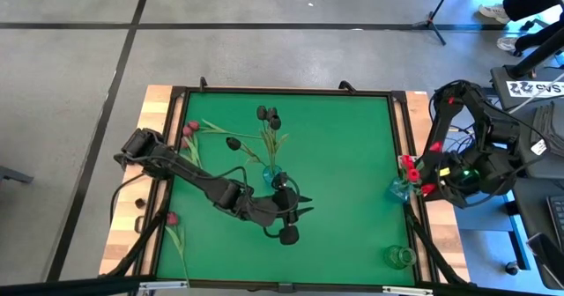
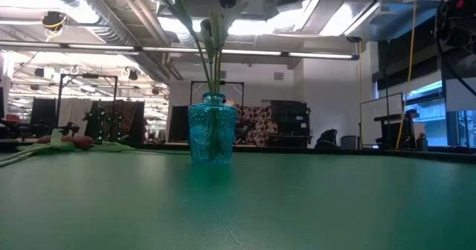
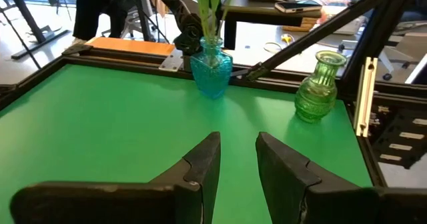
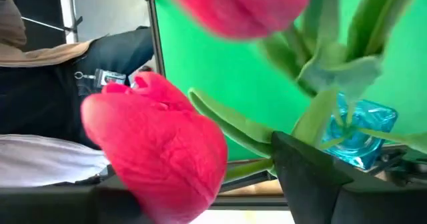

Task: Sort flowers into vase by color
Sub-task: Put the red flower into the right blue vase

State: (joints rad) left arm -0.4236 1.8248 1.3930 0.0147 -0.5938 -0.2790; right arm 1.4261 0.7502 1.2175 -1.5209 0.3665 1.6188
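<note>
A blue vase (image 1: 271, 173) stands mid-table and holds black-headed flowers (image 1: 268, 115); the low view shows the same vase (image 2: 212, 135). My left gripper (image 1: 307, 205) hovers just right of that vase, open and empty (image 3: 237, 141). A second blue vase (image 1: 401, 189) at the right edge holds red flowers (image 1: 408, 164). My right gripper (image 1: 421, 180) is beside them. It is open, with a red flower head (image 4: 160, 151) between its fingers. Loose flowers (image 1: 192, 130) lie flat at the far left, and one more (image 1: 173, 220) at the near left. My right gripper stands with its fingers (image 4: 313, 174) on either side of a red flower head and its leaves (image 4: 240, 127), coming slanting down from the table's right. I cannot tell whether a finger touches them. The stems run down into the blue vase (image 4: 360, 134).
A green vase (image 1: 401, 257) stands at the near right corner, also seen past my left fingers (image 3: 319, 85). A raised dark frame (image 1: 282, 91) rims the green mat. Bare mat lies between the two blue vases.
</note>
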